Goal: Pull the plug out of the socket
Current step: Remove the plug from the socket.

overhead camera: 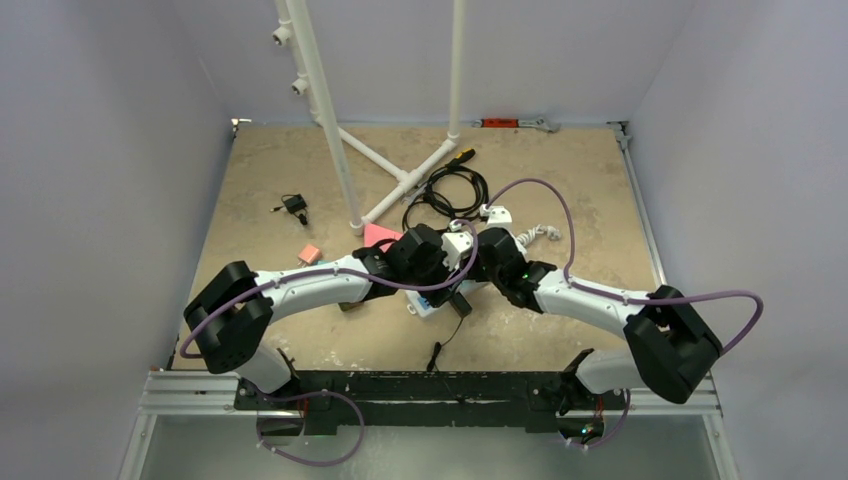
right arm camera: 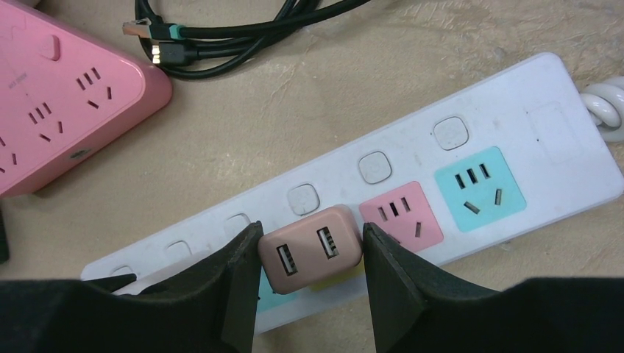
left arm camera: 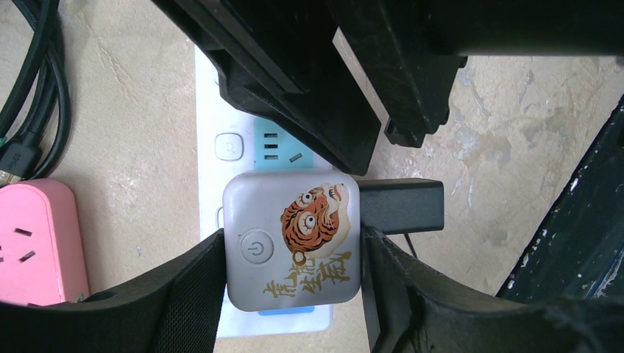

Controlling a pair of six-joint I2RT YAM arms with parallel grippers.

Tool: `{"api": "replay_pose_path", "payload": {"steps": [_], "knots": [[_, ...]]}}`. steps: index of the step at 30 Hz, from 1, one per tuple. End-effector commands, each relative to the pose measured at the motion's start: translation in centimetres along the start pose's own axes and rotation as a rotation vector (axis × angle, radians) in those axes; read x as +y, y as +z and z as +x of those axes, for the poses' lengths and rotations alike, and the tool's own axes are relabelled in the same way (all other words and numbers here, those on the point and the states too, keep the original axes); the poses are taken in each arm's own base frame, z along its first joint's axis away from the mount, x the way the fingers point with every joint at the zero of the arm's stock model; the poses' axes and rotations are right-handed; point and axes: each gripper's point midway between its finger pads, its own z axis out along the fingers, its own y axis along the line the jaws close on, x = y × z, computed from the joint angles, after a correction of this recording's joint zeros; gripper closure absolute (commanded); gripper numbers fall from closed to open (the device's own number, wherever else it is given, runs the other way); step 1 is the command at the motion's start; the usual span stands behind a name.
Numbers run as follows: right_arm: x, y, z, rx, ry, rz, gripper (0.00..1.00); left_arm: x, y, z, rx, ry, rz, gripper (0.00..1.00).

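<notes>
A tan, mottled surface [overhead camera: 260, 190] carries everything, and a white power strip [right arm camera: 544, 140] lies across its middle. The left arm [overhead camera: 300, 285] and the right arm [overhead camera: 600, 300] both reach in over the strip from opposite sides and meet above it. A white pipe frame [overhead camera: 330, 130] stands on the far side of the strip. A pink power strip [right arm camera: 59, 110] lies just beside the white strip's far edge, and a coil of black cables [right arm camera: 221, 37] rests beyond that edge, near the pink strip.

The left gripper [left arm camera: 292, 257] hangs over the strip. Its fingers [left arm camera: 184, 294] are pressed against the two opposite sides of a grey square plug with a tiger picture [left arm camera: 292, 220]. That plug sits on the strip's face, below a round button. A black adapter [left arm camera: 401, 206] touches the tiger plug's side at the strip's edge.

The right gripper [right arm camera: 310, 243] is also over the strip. Its fingers [right arm camera: 221, 287] are clamped on a dusty-pink USB plug [right arm camera: 310, 254], which stands on the strip's face just beside a pink socket [right arm camera: 401, 217]. A blue socket [right arm camera: 478, 187] lies one place further along, towards the strip's coiled white cord [right arm camera: 603, 103].

Well away from the strip on the left arm's side lie a small pink block [overhead camera: 310, 255] and a small black item [overhead camera: 293, 205].
</notes>
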Motion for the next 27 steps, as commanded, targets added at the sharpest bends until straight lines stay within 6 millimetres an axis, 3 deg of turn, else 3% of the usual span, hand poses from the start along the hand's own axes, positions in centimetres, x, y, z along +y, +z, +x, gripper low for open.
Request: {"api": "replay_pose_path", "payload": {"steps": [1,5,12,20,27], "knots": [[-0.6,-0.1,-0.1,0.016,0.046,-0.007,0.81,0.7,-0.1,-1.2,-0.015,0.009,-0.046,0.88],[-0.9,0.1,-0.2,0.019,0.054,-0.009,0.85,0.8,-0.2,-1.3,-0.017,0.008,-0.052,0.88],[-2.0,-0.1,-1.0,-0.009,0.053,0.055,1.0,1.0,0.1,-1.1,-0.01,0.007,-0.06,0.92],[-0.6,-0.5,-0.9,-0.048,0.082,0.024,1.0,1.2,0.2,-1.1,-0.009,-0.006,-0.074,0.98],[1.4,-1.0,1.0,-0.039,0.096,0.029,1.0,0.8,0.1,-1.5,-0.022,-0.016,-0.05,1.0]]}}
